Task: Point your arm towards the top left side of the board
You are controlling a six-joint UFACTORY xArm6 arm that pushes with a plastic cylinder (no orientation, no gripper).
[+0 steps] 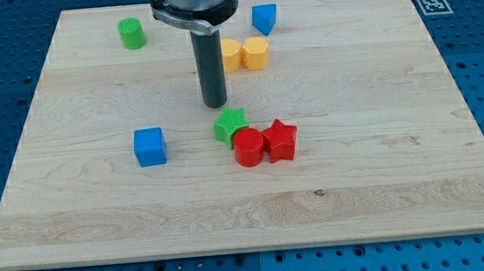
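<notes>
Near the board's middle, slightly toward the view's top, we see my tip (214, 105) resting on the wood, w/ the dark rod rising straight up to the arm's round mount at the view's top edge. We have no jaws here, just a bare rod, so nothing is held or clamped; the tip touches no block. Just below it, close but apart, sits the green star-ish block (231, 125), which touches the red cylinder (248, 147); that one presses against the red star block (280, 141) on its right. Approx. level w/ these, well off to the view's left, is the blue cube (149, 147). Right of the rod we see 2 yellow blocks touching each other: the 1st yellow block (230, 55), partly hidden behind the rod, and the yellow hexagonal block (255, 53). Above them, near the top edge, is the blue wedge-like block (264, 18). The board's top left area (78, 36) holds only the green cylinder (132, 32), well apart from the tip.
</notes>
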